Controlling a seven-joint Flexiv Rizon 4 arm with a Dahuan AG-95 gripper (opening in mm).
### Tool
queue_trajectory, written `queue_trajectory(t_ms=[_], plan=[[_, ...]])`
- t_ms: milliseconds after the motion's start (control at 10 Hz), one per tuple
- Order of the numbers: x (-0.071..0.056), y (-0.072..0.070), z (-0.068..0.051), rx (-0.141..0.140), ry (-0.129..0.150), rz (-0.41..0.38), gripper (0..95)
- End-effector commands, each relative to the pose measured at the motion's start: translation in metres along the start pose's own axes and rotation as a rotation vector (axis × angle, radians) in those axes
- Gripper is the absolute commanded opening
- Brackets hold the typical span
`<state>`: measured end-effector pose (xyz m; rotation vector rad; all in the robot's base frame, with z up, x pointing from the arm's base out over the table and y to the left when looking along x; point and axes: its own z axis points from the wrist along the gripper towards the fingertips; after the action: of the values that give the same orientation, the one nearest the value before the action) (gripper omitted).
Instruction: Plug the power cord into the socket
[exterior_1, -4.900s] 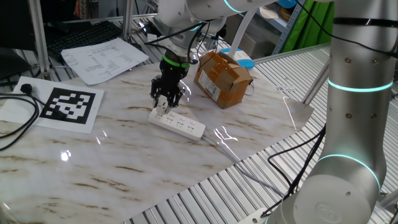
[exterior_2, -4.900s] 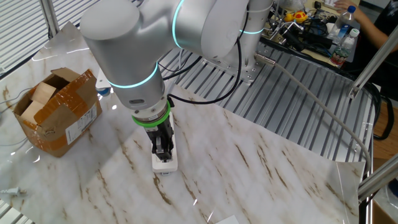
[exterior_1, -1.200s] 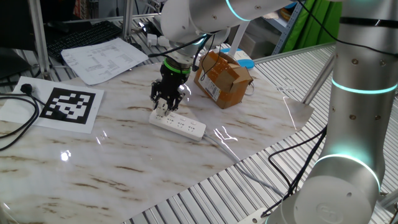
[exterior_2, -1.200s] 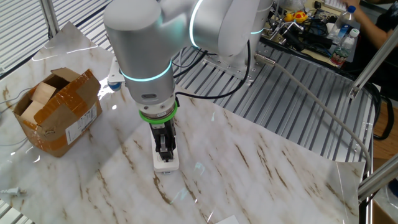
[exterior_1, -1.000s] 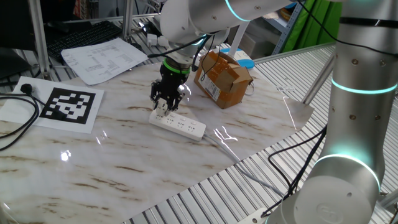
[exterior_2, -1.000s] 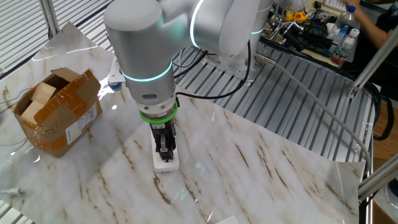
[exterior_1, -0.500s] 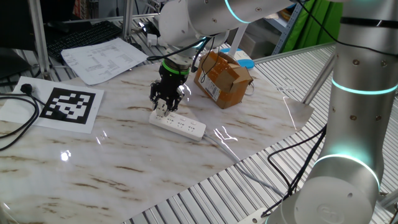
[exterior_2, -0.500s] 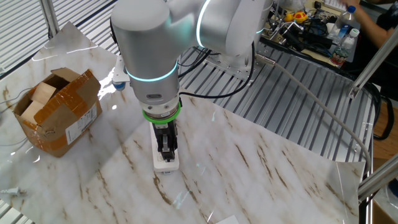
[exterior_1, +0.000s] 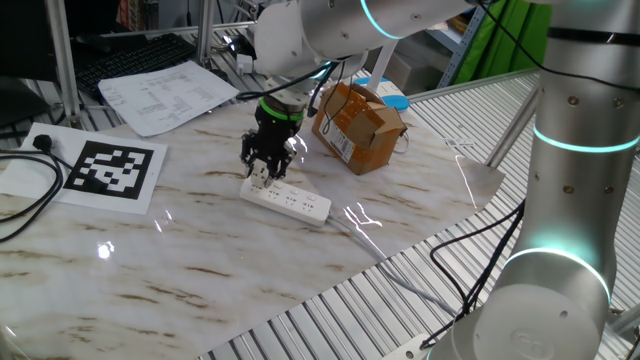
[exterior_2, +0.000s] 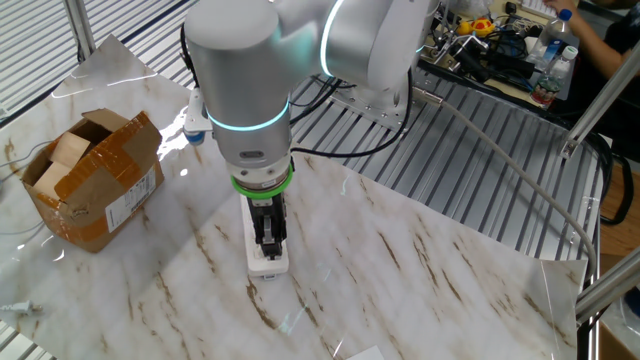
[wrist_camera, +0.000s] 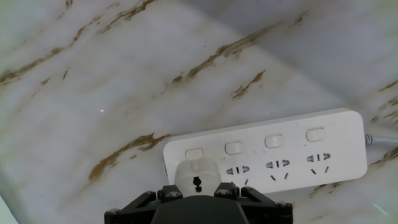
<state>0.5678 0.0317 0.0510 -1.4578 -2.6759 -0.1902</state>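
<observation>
The socket (exterior_1: 296, 202) is a long white power strip lying flat on the marble table, also in the other fixed view (exterior_2: 268, 262) and the hand view (wrist_camera: 298, 154). My gripper (exterior_1: 262, 171) points down over its end nearest the paper sheets. The power cord's small white plug (wrist_camera: 196, 175) sits between the jaws, over the end outlet of the strip. The gripper (wrist_camera: 197, 192) is shut on it. Whether the plug's pins are inside the outlet is hidden. From the other side, the gripper (exterior_2: 268, 243) stands upright on the strip's near end.
A brown cardboard box (exterior_1: 357, 125) stands just behind the strip and shows at the left (exterior_2: 90, 180). The strip's thin pale cable (exterior_1: 352, 233) runs toward the table edge. A printed marker sheet (exterior_1: 108, 168), papers (exterior_1: 165, 95) and a black cable (exterior_1: 25, 215) lie to the left.
The arm's upper links have swung slightly sideways while the gripper stays over the same end of the strip with the plug in it.
</observation>
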Motion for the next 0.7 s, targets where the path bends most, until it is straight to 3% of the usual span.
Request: queue_trajectory(t_ms=[100,700], plan=[[-0.0013,-0.0009,0.0147,0.006,-0.016,-0.008,0.0],[-0.0011,-0.0011,0.0171,-0.010,-0.033,-0.015,0.0]])
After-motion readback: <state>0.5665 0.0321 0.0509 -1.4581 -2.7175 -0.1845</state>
